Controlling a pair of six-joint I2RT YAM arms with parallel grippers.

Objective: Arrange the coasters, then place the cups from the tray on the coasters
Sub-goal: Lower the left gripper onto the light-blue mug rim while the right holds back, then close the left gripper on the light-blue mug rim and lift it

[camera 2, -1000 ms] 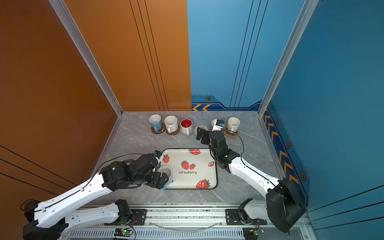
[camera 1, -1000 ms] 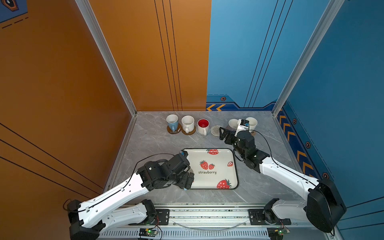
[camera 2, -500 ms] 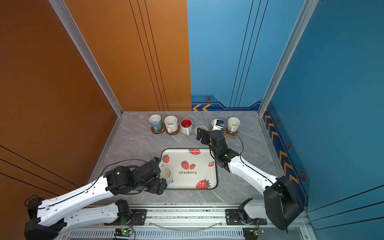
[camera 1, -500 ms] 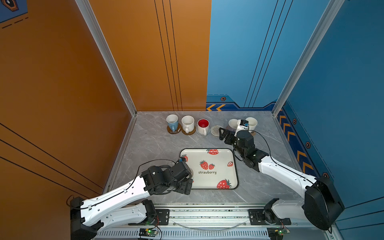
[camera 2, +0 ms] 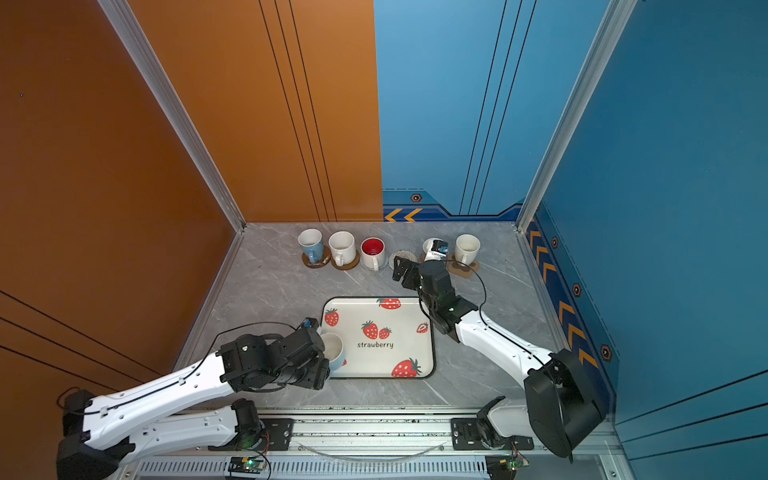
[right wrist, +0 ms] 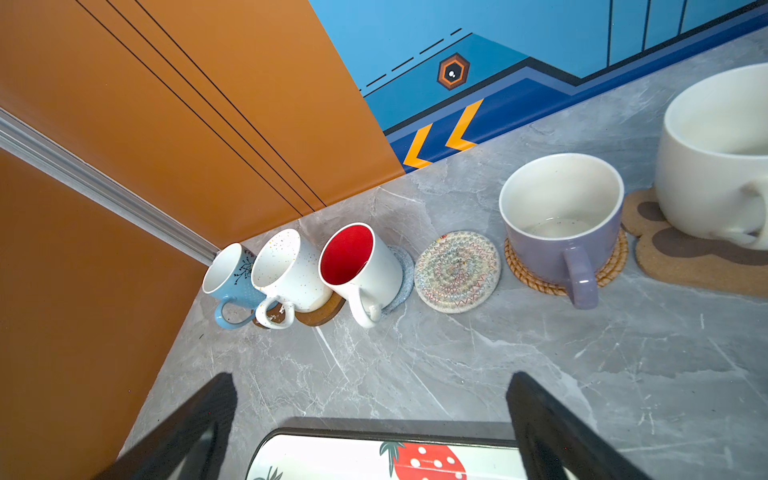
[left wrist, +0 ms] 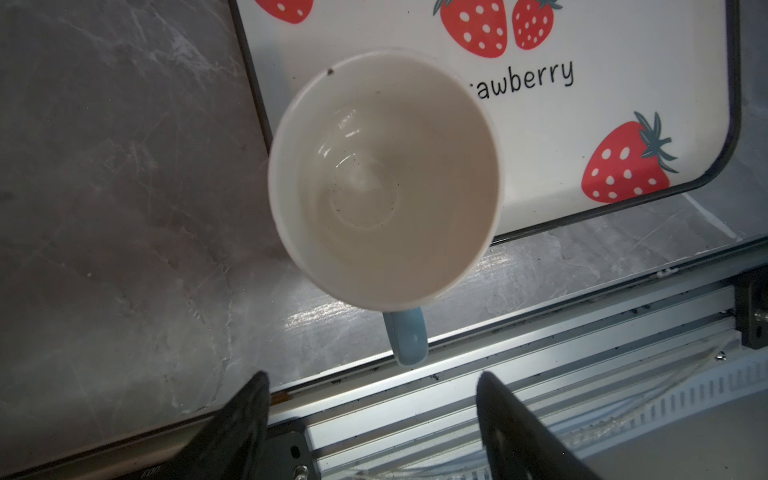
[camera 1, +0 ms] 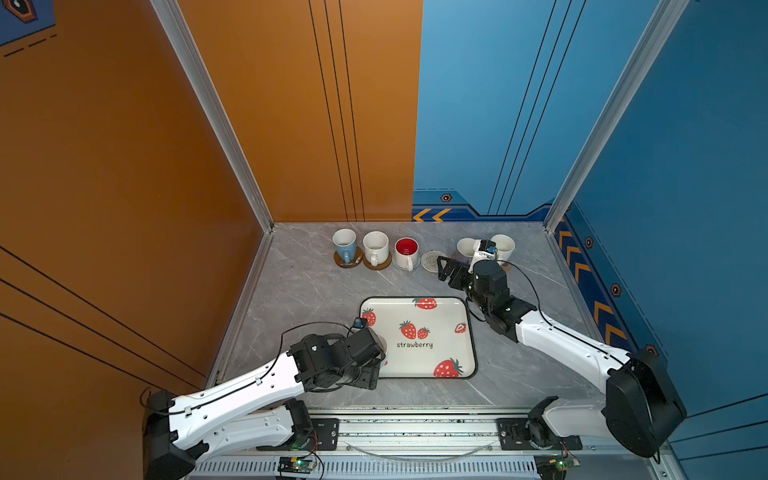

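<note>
Left wrist: blue cup [left wrist: 384, 178] just beyond parted jaws, handle facing them.

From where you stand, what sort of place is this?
Likely a robot test booth, not a kitchen: orange and blue wall panels box in a grey marbled tabletop, and two arms sit on a metal rail.

Glossy glazed cup [left wrist: 382, 178] (speckled inside), smooth marble-look tabletop [left wrist: 124, 166].
</note>
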